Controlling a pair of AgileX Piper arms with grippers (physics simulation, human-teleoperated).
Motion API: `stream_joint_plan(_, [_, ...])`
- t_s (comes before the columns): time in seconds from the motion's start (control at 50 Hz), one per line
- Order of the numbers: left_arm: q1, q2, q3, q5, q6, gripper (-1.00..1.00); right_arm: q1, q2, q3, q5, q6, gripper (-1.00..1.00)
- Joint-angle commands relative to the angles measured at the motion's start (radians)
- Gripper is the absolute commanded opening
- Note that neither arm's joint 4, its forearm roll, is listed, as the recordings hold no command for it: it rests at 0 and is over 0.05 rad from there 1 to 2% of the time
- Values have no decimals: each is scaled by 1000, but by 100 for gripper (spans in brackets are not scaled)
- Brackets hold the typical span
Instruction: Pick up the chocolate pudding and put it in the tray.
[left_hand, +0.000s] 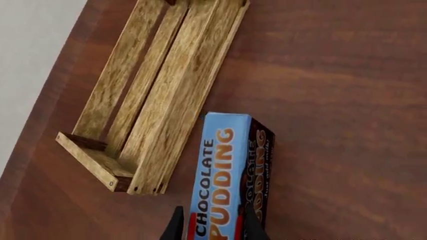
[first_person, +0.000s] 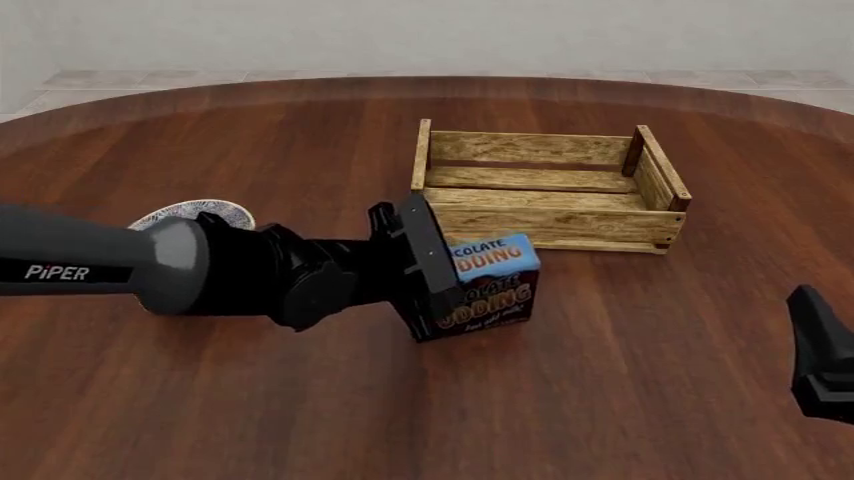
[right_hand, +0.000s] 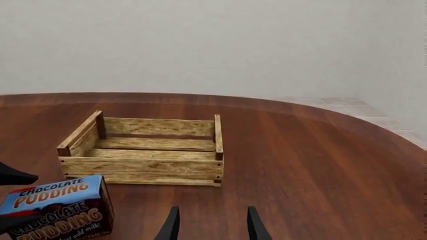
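Table (first_person: 267, 400): dark reddish wood with a rounded far edge, a pale wall and floor behind it.

Left arm (first_person: 94, 262): grey and black, marked PIPER, reaching in from the left and lying low across the table toward the middle.

Left gripper (first_person: 461, 283): clenched on the pudding (first_person: 491, 280). In its own wrist view the two dark fingertips (left_hand: 175, 227) sit on either side of the box's near end, pressed against it, with the gripper (left_hand: 215, 229) centred on that end.

Pudding: a small box, dark brown with a light blue top band and orange lettering. It sits just in front of the tray (first_person: 547, 228), near the tray's front left corner but outside it. From the front it looks tilted, blue face turned upward. I cannot tell whether its underside touches the table or hangs just above it. In the right wrist view the box (right_hand: 57, 207) shows at the edge, with a black finger on each side of it.

Tray: a shallow light-wood slatted crate with corner posts, past the middle of the table, its long side facing the arms. Only bare slats show inside. In the left wrist view its long wall (left_hand: 180, 100) runs just beside the box, apart from it.

Bowl (first_person: 187, 213): round, grey-patterned, mostly hidden behind the left arm, well to the left of the tray.

Right gripper (first_person: 821, 350): at the right edge of the front view, well apart from box and tray. Its fingers (right_hand: 171, 226) stand spread with nothing but bare table between them (right_hand: 211, 225).
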Motion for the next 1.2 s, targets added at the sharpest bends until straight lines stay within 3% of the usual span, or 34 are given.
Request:
stream_joint_plan(0.02, [-9,-37,27,-3,9,-100,1,-4,-6,10,-2,100])
stream_joint_plan(0.14, [-6,-57,26,-3,-7,-100,1,-8,-9,16,-3,100])
stream_joint_plan(0.32, [0,-101,60,-46,44,-100,1,-14,-4,16,-2,100])
stream_joint_plan(0.52, [22,-120,37,-44,61,-100,1,-13,-5,15,-1,100])
stream_joint_plan(1.2, [57,-162,-110,-58,231,-100,4,-11,8,-1,22,100])
